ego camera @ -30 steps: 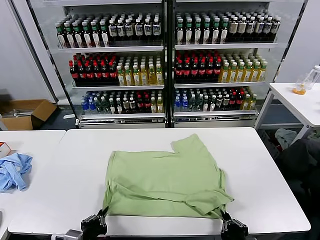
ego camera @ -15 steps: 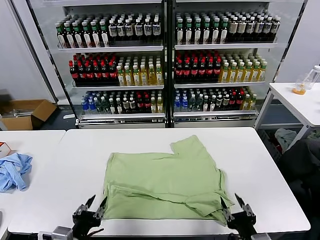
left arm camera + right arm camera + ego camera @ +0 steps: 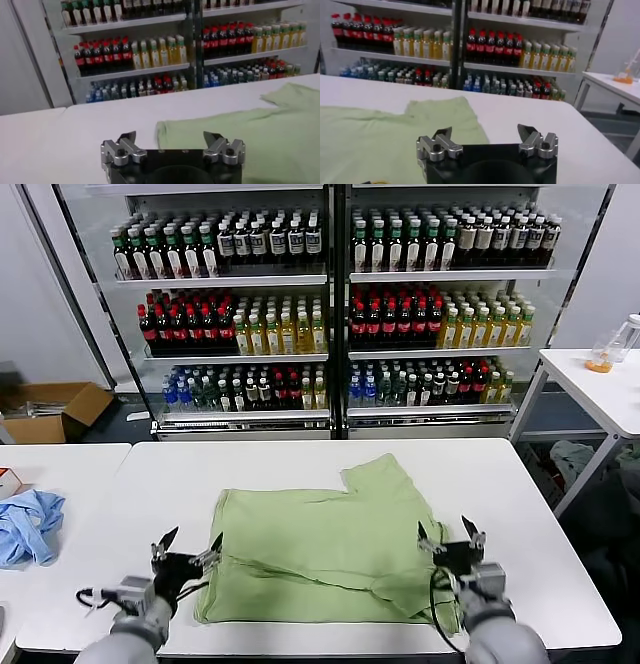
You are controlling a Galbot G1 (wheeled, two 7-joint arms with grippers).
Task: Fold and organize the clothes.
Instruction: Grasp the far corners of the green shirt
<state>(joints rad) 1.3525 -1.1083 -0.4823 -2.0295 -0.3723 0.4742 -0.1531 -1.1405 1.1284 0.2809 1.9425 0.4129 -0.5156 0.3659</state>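
The clothes, a light green T-shirt (image 3: 320, 544), lie partly folded on the white table (image 3: 540, 554), plain side up, one sleeve pointing to the far right. My left gripper (image 3: 188, 542) hovers open at the shirt's near left edge, holding nothing. My right gripper (image 3: 446, 530) hovers open over the near right part, beside the folded sleeve, also holding nothing. In the left wrist view, the shirt (image 3: 250, 135) lies ahead of the open left gripper (image 3: 169, 135). In the right wrist view, the shirt (image 3: 375, 137) spreads in front of the open right gripper (image 3: 484, 130).
A light blue garment (image 3: 27, 524) and a small box (image 3: 8, 481) lie on the neighbouring table to the left. Glass-fronted shelves of bottles (image 3: 330, 314) stand behind. A cardboard box (image 3: 52, 410) sits on the floor at the left. Another table (image 3: 600, 389) stands at the far right.
Both grippers were shut on the shirt's near hem at the table's front edge. They have opened, let the cloth go, and risen forward over the near corners.
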